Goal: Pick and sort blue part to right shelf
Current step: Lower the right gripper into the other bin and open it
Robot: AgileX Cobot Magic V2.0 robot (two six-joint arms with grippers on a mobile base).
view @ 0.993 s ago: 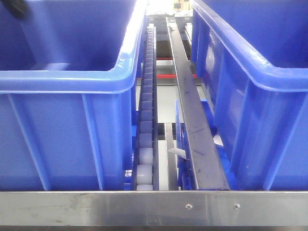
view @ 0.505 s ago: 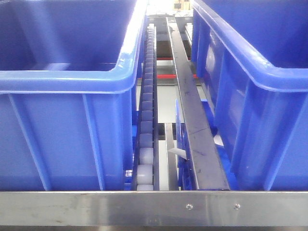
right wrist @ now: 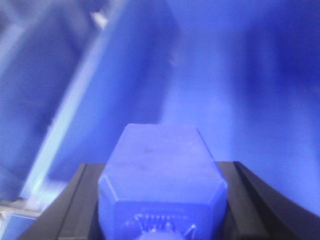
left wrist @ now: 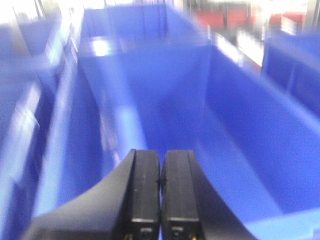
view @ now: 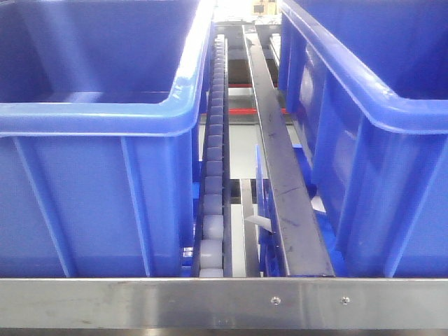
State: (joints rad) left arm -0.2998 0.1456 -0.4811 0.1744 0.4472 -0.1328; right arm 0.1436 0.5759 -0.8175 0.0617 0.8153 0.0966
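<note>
The blue part (right wrist: 161, 150), a chunky block with slanted corners, sits clamped between the black fingers of my right gripper (right wrist: 160, 172). Behind it is the blurred blue inside of a bin. My left gripper (left wrist: 160, 153) is shut with nothing in it, its fingers pressed together over the floor of another blue bin (left wrist: 165, 105). The right shelf (view: 210, 302) fills the front view: a flat steel front rail, a track of white rollers (view: 212, 182), and a blue bin on either side. Neither gripper shows in the front view.
The left bin (view: 91, 196) and right bin (view: 378, 154) stand close to the front rail. A dark steel guide bar (view: 280, 175) runs between them beside the rollers. Both wrist views are blurred.
A dark shape at the top left corner of the front view two seconds ago has gone out of frame. The shelf and bins have not moved.
</note>
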